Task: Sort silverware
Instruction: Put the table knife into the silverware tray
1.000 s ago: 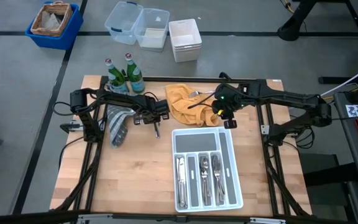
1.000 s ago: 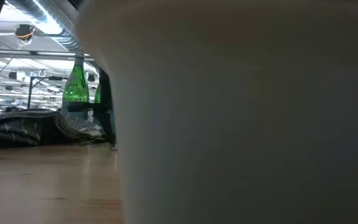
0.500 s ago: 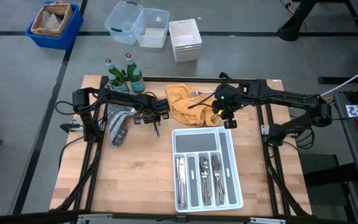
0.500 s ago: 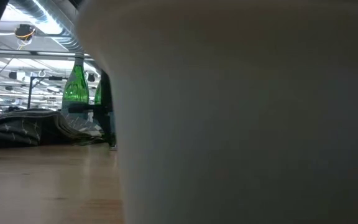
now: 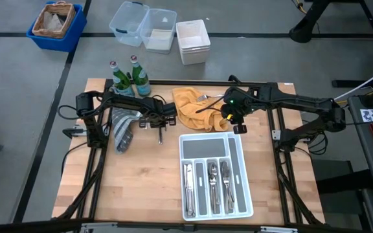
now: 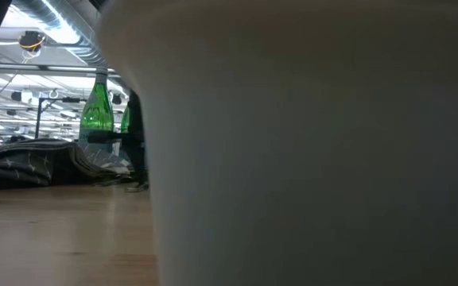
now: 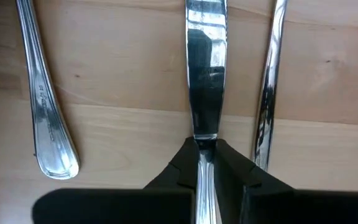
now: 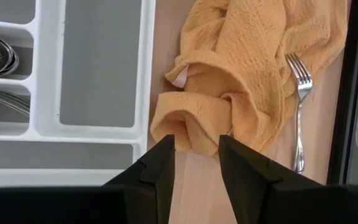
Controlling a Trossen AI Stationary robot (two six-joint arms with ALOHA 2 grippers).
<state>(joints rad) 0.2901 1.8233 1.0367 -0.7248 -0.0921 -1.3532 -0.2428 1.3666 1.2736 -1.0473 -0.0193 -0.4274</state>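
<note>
Your left gripper [image 7: 205, 168] is clenched on a table knife [image 7: 205, 74], its fingers pinching the neck where blade meets handle; the knife lies flat on the wooden table [image 5: 141, 188], with a rounded handle [image 7: 45, 106] to one side of it and a slim silver piece [image 7: 267, 93] to the other, neither touching it. From above, you have that gripper [image 5: 162, 124] at about ten o'clock from the white tray [image 5: 238, 169], just beside the grey cloth [image 5: 125, 129]. Your right gripper [image 8: 196, 163] hangs released, fingers spread, over the edge of the yellow cloth [image 8: 241, 81], at twelve o'clock from the tray; a fork [image 8: 299, 112] lies partly on that cloth. More silverware [image 5: 207, 184] already sits in the tray's long compartments. Two green bottles [image 5: 129, 77] stand at the far table edge.
</note>
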